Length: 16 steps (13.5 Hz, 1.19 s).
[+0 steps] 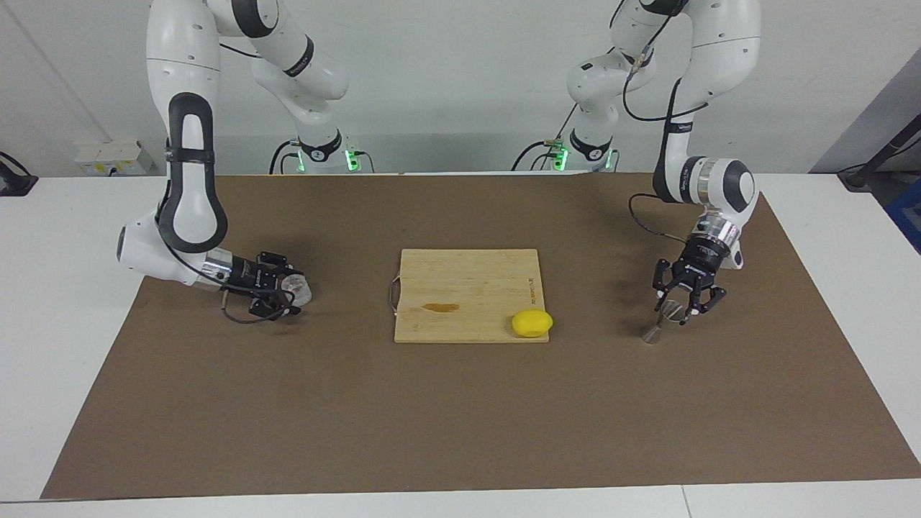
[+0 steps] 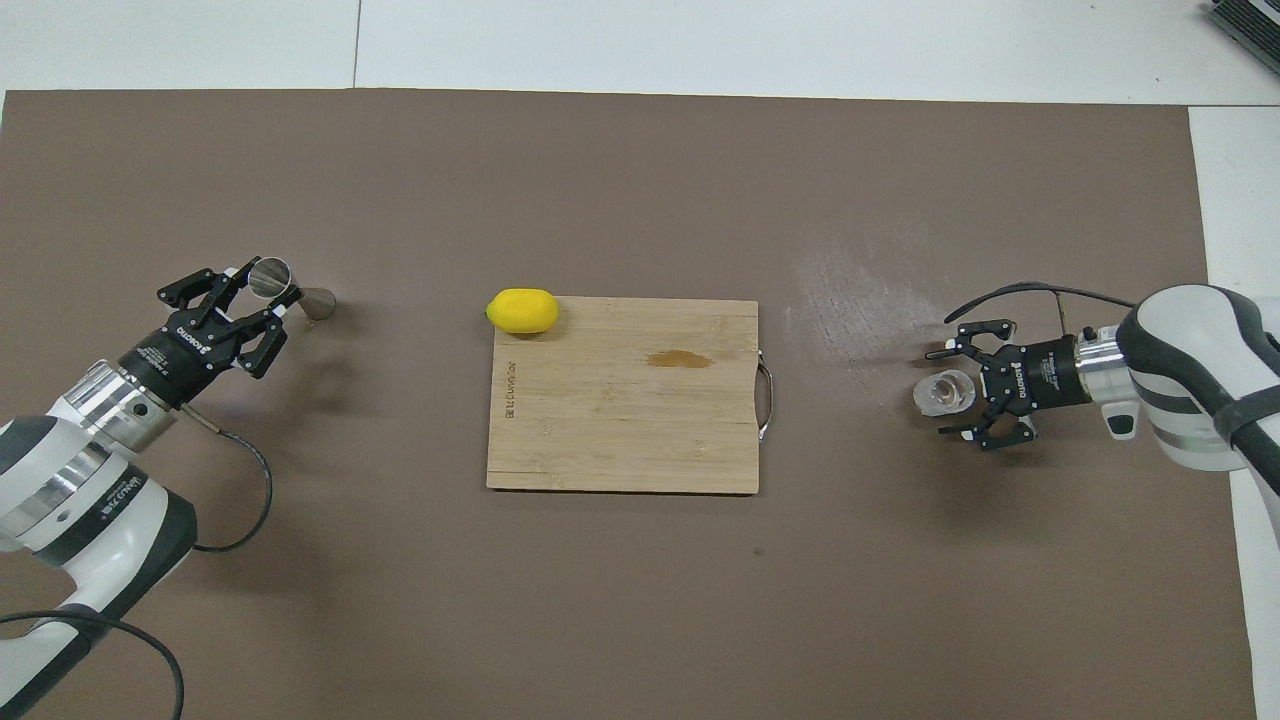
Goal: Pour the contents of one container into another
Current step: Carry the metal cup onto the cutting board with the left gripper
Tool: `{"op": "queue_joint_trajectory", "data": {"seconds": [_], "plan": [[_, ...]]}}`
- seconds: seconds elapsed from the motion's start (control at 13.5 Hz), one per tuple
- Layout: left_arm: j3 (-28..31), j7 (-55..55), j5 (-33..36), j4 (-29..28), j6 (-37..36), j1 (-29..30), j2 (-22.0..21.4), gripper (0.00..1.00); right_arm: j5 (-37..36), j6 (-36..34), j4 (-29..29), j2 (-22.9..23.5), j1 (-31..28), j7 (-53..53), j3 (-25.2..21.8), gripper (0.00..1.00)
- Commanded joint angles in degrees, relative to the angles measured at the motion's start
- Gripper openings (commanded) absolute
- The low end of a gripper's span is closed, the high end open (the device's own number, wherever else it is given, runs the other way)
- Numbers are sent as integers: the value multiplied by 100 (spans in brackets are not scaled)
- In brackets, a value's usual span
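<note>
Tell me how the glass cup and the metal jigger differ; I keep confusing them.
The glass cup is clear and squat; the jigger is grey metal, hourglass-shaped and taller. The cup is toward the right arm's end, the jigger toward the left arm's. The left gripper is shut on the jigger; the right gripper is open around the cup. Only the cup stands on the brown mat.

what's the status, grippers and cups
Left gripper shut on jigger. Right gripper open around glass, not gripped. Board and lemon between them.
</note>
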Motion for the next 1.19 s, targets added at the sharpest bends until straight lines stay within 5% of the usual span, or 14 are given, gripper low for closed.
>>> {"op": "queue_joint_trajectory", "data": {"seconds": [0.0, 0.74, 1.11], "plan": [[-80, 126, -161, 93, -25, -61, 32, 0, 192, 56, -134, -98, -35, -194, 4, 100], [-2372, -1043, -1118, 786, 1731, -79, -276, 0, 192, 30, -117, -98, -52, -361, 4, 84], [-3288, -1051, -1277, 1394, 2576, -297, -232, 0, 192, 12, -99, -98, -79, -352, 4, 65]]}}
